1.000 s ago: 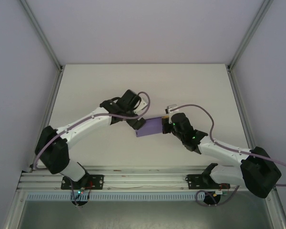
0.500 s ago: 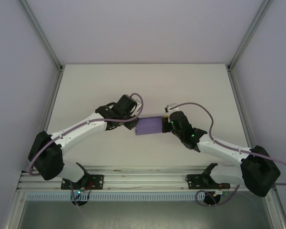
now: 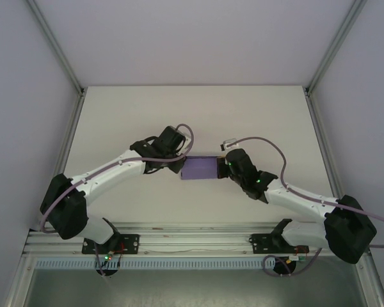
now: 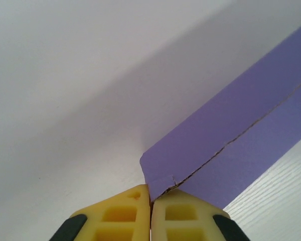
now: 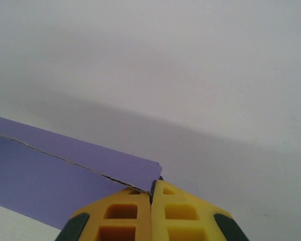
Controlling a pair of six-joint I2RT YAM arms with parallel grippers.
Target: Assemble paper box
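L gripper (image 4: 151,196) pinched tight on the left corner of the flattened purple paper box (image 3: 201,169), R gripper (image 5: 151,188) clamped likewise on its right corner, w/ the white table (image 3: 243,115) beneath the box. Both grips are mere corner nips: uneven pull btwn arms could tear the seam or slip a corner free

No lettering or number is legible anywhere, perhaps too small on the arm bases (image 3: 109,243).
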